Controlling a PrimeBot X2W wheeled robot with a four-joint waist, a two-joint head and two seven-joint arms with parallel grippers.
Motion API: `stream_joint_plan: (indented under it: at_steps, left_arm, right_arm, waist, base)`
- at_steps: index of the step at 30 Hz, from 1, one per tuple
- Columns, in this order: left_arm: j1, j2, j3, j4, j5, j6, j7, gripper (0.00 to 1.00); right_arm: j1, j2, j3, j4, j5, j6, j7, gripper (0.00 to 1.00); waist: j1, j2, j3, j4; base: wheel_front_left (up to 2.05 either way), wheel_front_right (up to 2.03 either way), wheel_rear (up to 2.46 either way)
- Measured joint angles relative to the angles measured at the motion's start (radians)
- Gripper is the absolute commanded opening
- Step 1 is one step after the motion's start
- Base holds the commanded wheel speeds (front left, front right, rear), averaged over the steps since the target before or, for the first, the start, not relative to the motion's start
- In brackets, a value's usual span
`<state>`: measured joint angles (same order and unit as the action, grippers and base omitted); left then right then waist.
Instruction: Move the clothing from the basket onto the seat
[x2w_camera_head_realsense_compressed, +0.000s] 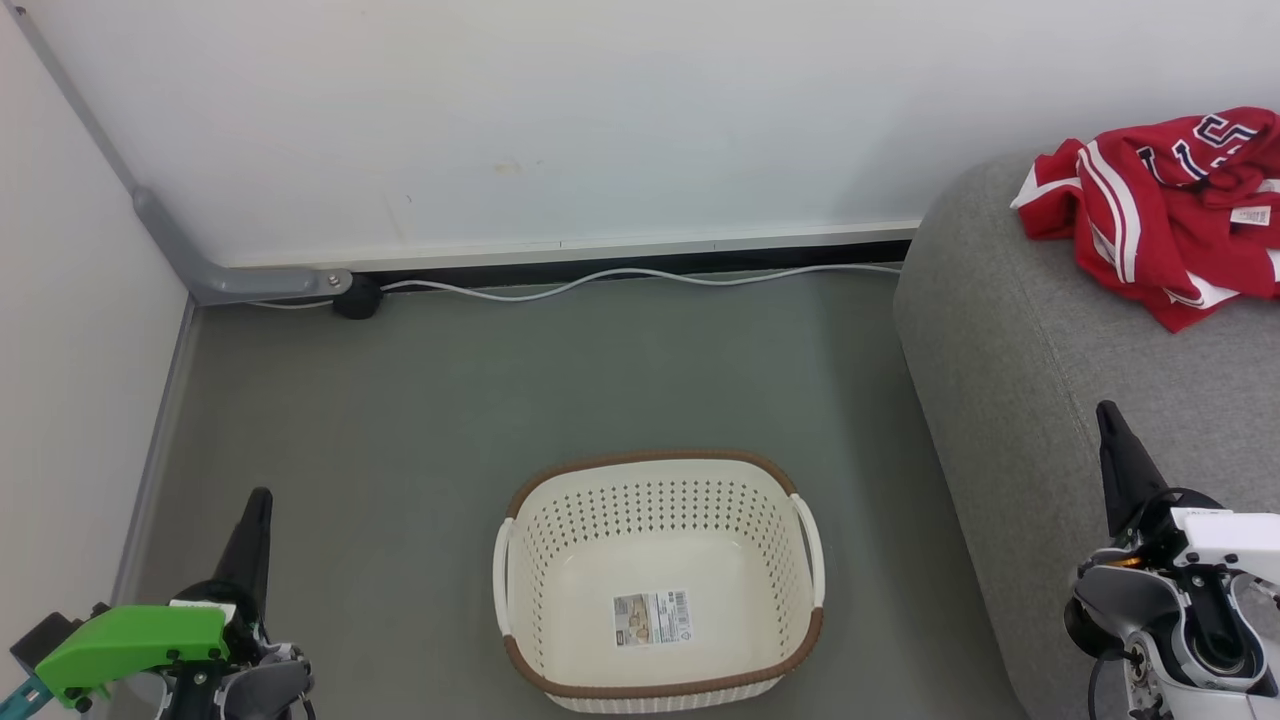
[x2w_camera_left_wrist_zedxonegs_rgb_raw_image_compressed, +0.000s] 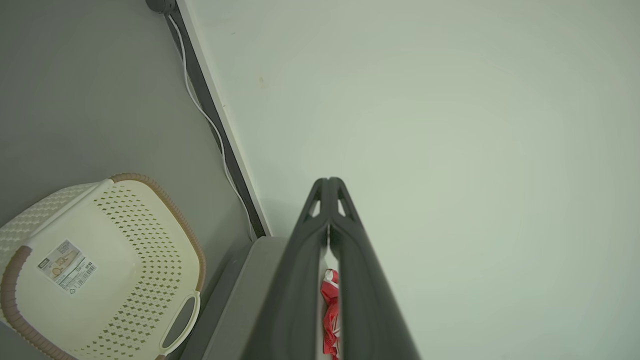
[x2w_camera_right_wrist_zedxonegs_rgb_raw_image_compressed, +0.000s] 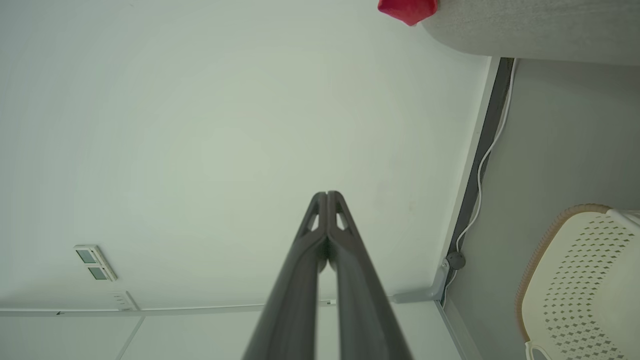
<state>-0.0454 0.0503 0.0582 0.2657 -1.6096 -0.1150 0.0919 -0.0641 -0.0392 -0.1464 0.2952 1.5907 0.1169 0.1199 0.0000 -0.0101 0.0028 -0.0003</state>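
Where clothing (x2w_camera_head_realsense_compressed: 1165, 215) lies: on seat (x2w_camera_head_realsense_compressed: 1000, 350); navy lettering (x2w_camera_head_realsense_compressed: 1205, 145) crumpled, illegible.
basket (x2w_camera_head_realsense_compressed: 560, 560) sticker (x2w_camera_head_realsense_compressed: 652, 617): barcode, print too small to read.
left gripper (x2w_camera_head_realsense_compressed: 258, 515), right gripper (x2w_camera_head_realsense_compressed: 1110, 425): clenched, empty.

The clothing (x2w_camera_head_realsense_compressed: 1160, 200) is showing bright red, with white stripes and navy lettering. The basket (x2w_camera_head_realsense_compressed: 650, 510) is showing cream, dotted with rows of small holes, under a brown woven-look rim; its label (x2w_camera_head_realsense_compressed: 652, 617) is showing white. The seat (x2w_camera_head_realsense_compressed: 1000, 330) is showing plain grey, the floor (x2w_camera_head_realsense_compressed: 450, 400) dull grey-green. The left pincer (x2w_camera_head_realsense_compressed: 262, 497) is showing black beside a green housing (x2w_camera_head_realsense_compressed: 130, 640), the right pincer (x2w_camera_head_realsense_compressed: 1105, 408) black too.
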Motion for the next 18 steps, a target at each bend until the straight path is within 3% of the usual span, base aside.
stream_joint_plan:
  at_steps: [18]
  left_arm:
    - [-0.006,-0.001,0.002,0.007,0.0,-0.004,0.001,0.0]
  right_arm:
    - [0.0,0.0,0.0,-0.006,0.003,0.002,0.0,0.0]
  waist:
    - [0.0,0.0,0.0,0.0]
  base:
    - [0.0,0.0,0.0]
